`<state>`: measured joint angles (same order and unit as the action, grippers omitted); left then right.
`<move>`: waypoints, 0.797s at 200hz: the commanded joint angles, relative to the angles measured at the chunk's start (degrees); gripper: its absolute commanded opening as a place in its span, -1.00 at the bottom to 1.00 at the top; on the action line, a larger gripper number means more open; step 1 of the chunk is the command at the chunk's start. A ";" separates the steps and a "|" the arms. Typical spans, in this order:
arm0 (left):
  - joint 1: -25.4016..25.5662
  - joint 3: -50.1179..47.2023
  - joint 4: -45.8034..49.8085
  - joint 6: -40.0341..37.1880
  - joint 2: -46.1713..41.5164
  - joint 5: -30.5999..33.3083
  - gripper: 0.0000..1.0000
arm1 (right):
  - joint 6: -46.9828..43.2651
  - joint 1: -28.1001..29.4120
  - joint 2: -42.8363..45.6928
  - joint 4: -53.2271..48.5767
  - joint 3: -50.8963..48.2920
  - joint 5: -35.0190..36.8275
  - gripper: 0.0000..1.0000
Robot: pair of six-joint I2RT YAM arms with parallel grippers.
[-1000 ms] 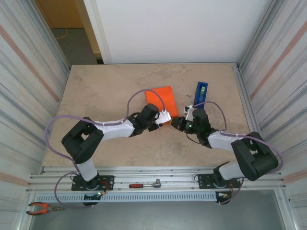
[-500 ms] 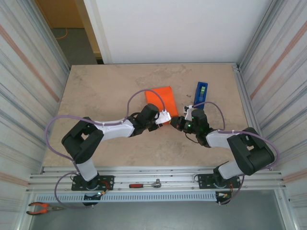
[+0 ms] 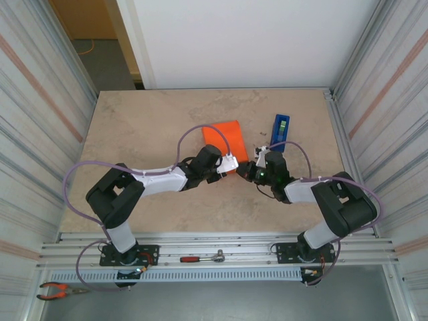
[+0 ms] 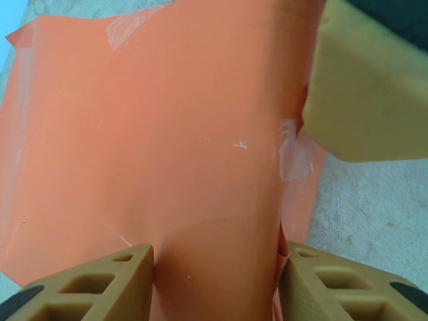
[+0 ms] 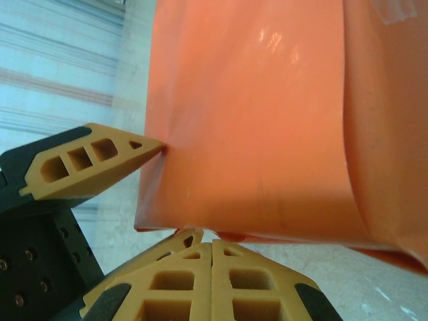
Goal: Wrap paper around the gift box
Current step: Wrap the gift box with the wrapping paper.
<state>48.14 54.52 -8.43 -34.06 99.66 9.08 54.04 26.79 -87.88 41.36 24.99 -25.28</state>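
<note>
1. The gift box (image 3: 224, 137) is located near the middle of the table (image 3: 147, 127), slightly toward 12 o'clock. It is covered in the paper (image 4: 167, 134), a plain orange skin.
2. In the top view the long axis of the gift box is seen running from about 11 o'clock to 5 o'clock, with the broad face turned upward.
3. Clear tape patches (image 4: 294, 150) are seen on the paper in the left wrist view. A crease is visible across the near part of the sheet.
4. The left gripper (image 4: 214, 257) is applied at the 6 o'clock end of the gift box. Its jaws are held partly apart, and the orange-covered end is pinched between them.
5. The right gripper (image 5: 210, 251) is set at 5 o'clock of the gift box. Its jaws are pressed together, with the tips placed against the lower edge of the paper.
6. The near end of the gift box is hidden by both wrists in the top view.
7. A blue tape dispenser (image 3: 281, 130) is found at 3 o'clock of the gift box, apart from it, lying roughly from 1 o'clock to 7 o'clock.
8. A red-handled tool (image 3: 200, 257) is laid on the base rail at 6 o'clock, and pliers (image 3: 57, 289) at 7 o'clock.
</note>
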 commanded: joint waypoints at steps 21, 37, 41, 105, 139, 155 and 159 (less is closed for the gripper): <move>0.37 -1.04 2.27 1.51 0.91 -0.65 -0.02 | 1.31 0.46 -2.33 2.15 2.69 -0.01 -1.00; 0.36 -1.20 2.16 1.60 1.00 -0.73 -0.01 | 1.58 0.50 -3.20 2.67 2.96 -0.29 -1.00; 0.38 -1.17 2.11 1.59 0.98 -0.73 -0.02 | 1.72 0.47 -3.32 2.95 2.91 -0.30 -1.00; 0.37 -1.35 1.92 1.56 1.15 -0.65 -0.02 | 1.97 0.29 -2.00 2.33 2.07 -0.82 -1.00; 0.36 -1.27 2.01 1.59 1.07 -0.70 -0.12 | 1.68 -0.05 -0.64 0.72 1.45 -0.60 -0.90; 0.37 -1.26 2.05 1.55 1.11 -0.68 -0.13 | 1.68 -0.15 0.02 0.04 1.20 -0.56 -0.80; 0.38 -1.26 2.01 1.55 1.13 -0.68 -0.13 | 1.61 -0.18 0.15 -0.22 1.33 -0.55 -0.78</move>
<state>48.14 54.52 -8.84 -33.87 99.66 9.13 55.11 26.65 -89.84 42.83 26.52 -25.43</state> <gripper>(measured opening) 0.442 0.078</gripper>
